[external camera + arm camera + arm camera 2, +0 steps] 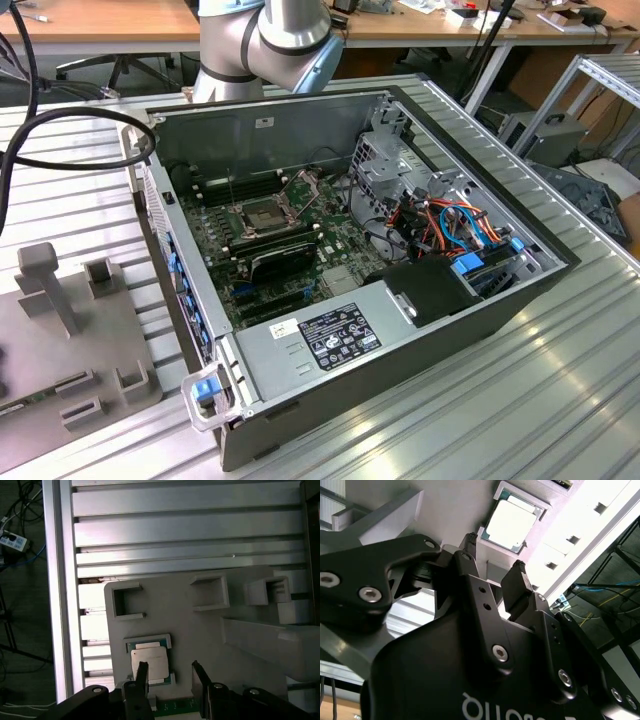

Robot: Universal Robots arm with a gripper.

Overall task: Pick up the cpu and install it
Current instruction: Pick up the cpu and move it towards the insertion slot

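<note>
Gripper [169,666] partly open, empty — hovering by the cpu [152,657]; grey tray [190,630] beneath.

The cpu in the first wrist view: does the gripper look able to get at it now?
Probably yes. The cpu lies uncovered in its recess on the grey fixture, and the open gripper hangs close by, though off-centre.

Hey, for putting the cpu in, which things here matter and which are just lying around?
For the job:
- cpu, lying in the grey holder
- hand, open, close to the cpu
- socket

Just there:
- power supply
- cables
- the holder's other pockets
</note>
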